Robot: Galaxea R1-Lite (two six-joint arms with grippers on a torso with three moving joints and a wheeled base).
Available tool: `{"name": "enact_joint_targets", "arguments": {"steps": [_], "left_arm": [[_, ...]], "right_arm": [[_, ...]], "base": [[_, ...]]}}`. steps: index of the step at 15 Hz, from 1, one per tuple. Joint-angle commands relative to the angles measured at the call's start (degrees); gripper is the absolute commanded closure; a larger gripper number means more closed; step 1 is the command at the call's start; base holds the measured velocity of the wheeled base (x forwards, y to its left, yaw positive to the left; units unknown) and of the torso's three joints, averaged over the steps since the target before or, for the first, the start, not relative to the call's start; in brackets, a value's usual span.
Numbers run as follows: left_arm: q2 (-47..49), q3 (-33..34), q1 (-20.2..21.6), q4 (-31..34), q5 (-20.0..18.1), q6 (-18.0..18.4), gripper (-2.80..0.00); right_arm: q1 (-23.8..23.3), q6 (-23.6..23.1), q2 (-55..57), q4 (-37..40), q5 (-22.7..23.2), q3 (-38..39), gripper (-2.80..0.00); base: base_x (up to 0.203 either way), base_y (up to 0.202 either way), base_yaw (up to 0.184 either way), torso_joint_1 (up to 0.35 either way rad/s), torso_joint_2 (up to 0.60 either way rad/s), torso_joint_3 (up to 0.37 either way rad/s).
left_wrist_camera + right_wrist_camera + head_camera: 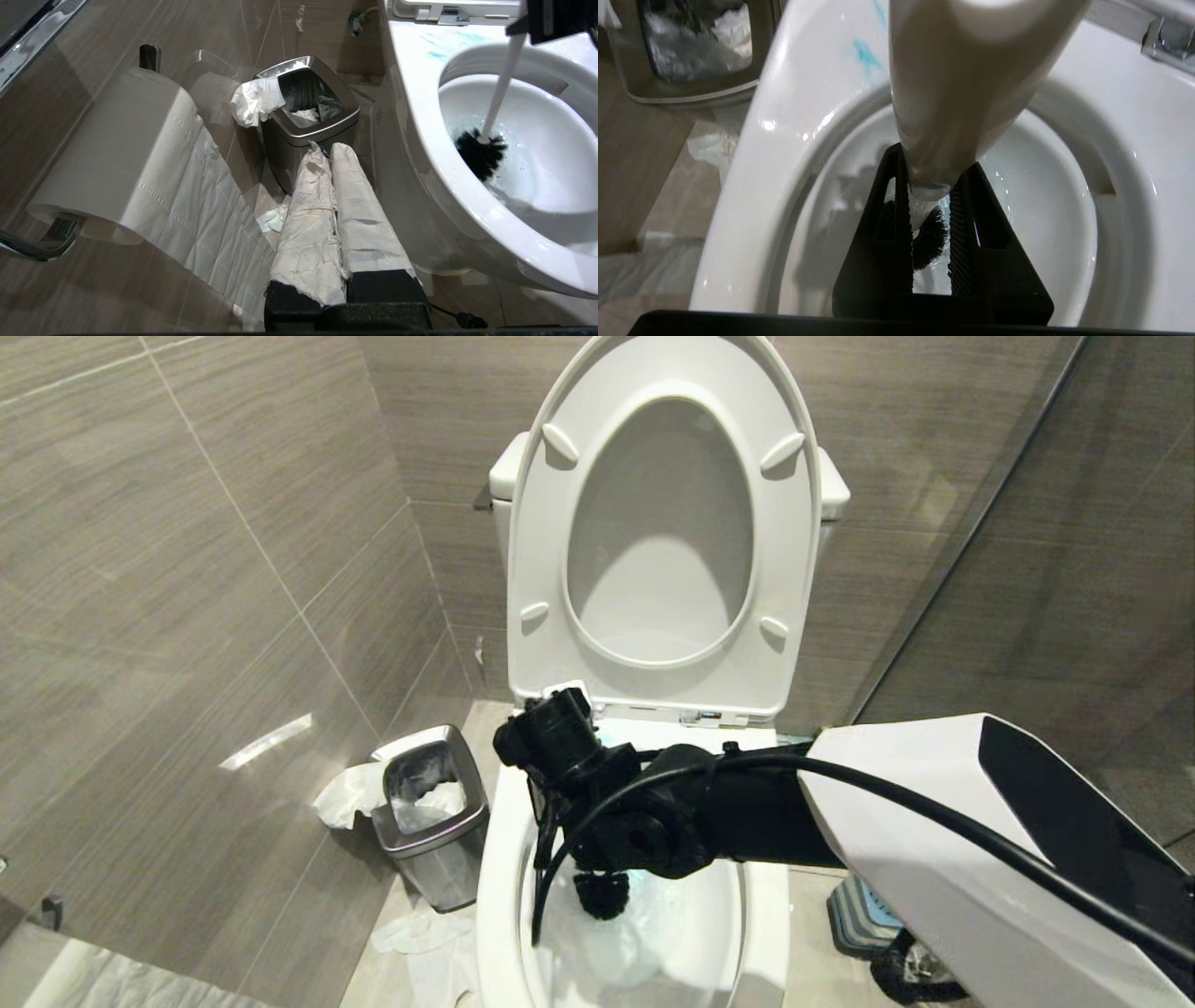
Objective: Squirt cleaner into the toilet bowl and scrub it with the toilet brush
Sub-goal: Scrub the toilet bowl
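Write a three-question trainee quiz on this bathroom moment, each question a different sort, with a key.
1. True or false: the right gripper is shut on the toilet brush.
2. Multiple choice. The brush's black bristle head is: A) in its holder on the floor; B) down inside the toilet bowl; C) resting in the waste bin.
3. Short answer: what colour are the smears on the bowl's rim, and where does the left gripper point?

Key:
1. True; its fingers clamp the white handle.
2. B.
3. Blue. The left gripper, shut and wrapped in white paper, points toward the waste bin beside the bowl, away from the work.
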Motion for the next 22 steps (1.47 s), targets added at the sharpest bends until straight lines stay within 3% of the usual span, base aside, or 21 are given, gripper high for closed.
{"name": "enact_joint_targets", "arguments": {"steps": [1,3,8,12,15,22], "left_arm": [[-0.01,0.0,-0.01,-0.02,-0.02,0.0,0.0],[-0.01,0.0,-0.01,-0.02,-0.02,0.0,0.0],[-0.01,0.0,0.03,-0.02,-0.02,0.0,0.0],[-0.01,0.0,-0.01,-0.02,-0.02,0.0,0.0],[-0.01,0.0,-0.01,-0.02,-0.02,0.0,0.0],[-0.01,0.0,0.04,-0.02,-0.02,0.0,0.0]], "right_arm": [[1.58,0.77,-5.95,0.09,-0.18,6.83,0.0],[1.54,1.14,-10.13,0.1,-0.47,10.93,0.0],[-5.09,0.26,-10.46,-0.06,-2.41,10.98,0.0],[-5.81,0.5,-4.75,-0.32,-2.72,2.59,0.0],[-3.76,0.41,-0.38,0.02,-3.69,-5.82,0.0],[3.46,1.34,-8.07,0.2,-4.91,2.01,0.0]], "base": [[0.0,0.0,0.0,0.0,0.0,0.0],[0.0,0.0,0.0,0.0,0.0,0.0],[0.0,0.0,0.0,0.0,0.0,0.0],[0.0,0.0,0.0,0.0,0.0,0.0],[0.0,0.0,0.0,0.0,0.0,0.0],[0.0,0.0,0.0,0.0,0.0,0.0]]}}
